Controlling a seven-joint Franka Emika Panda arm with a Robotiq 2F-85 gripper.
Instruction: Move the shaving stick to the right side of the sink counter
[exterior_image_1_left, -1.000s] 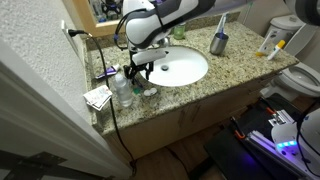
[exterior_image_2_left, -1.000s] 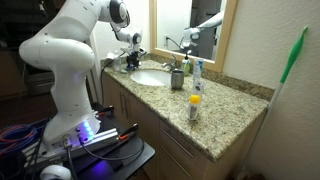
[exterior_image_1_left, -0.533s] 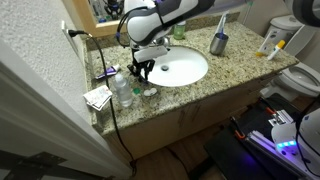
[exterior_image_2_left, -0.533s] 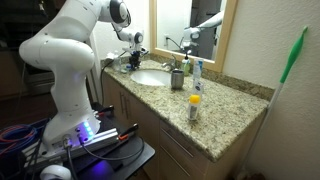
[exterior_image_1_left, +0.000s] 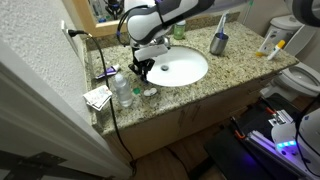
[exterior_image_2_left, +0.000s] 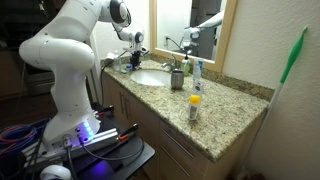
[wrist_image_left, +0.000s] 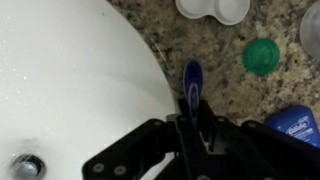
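In the wrist view the shaving stick (wrist_image_left: 192, 84), slim and dark blue, lies on the speckled sink counter (wrist_image_left: 232, 92) right at the rim of the white basin (wrist_image_left: 70, 70). My gripper (wrist_image_left: 192, 118) is shut on its near end, the black fingers pressed against both sides. In both exterior views the gripper (exterior_image_1_left: 140, 69) (exterior_image_2_left: 131, 60) is low over the counter at the basin's edge, beside the clear bottles (exterior_image_1_left: 121, 88). The stick itself is too small to make out there.
A green cap (wrist_image_left: 262, 56), a small white flat item (wrist_image_left: 212, 8) and a small blue container (wrist_image_left: 296, 126) lie close to the stick. Across the basin stand a cup (exterior_image_1_left: 218, 42) (exterior_image_2_left: 177, 78), a yellow bottle (exterior_image_2_left: 194, 105) and the chrome tap (exterior_image_2_left: 172, 62).
The jaws have gone from wide open to shut on the shaving stick. The arm has barely moved.
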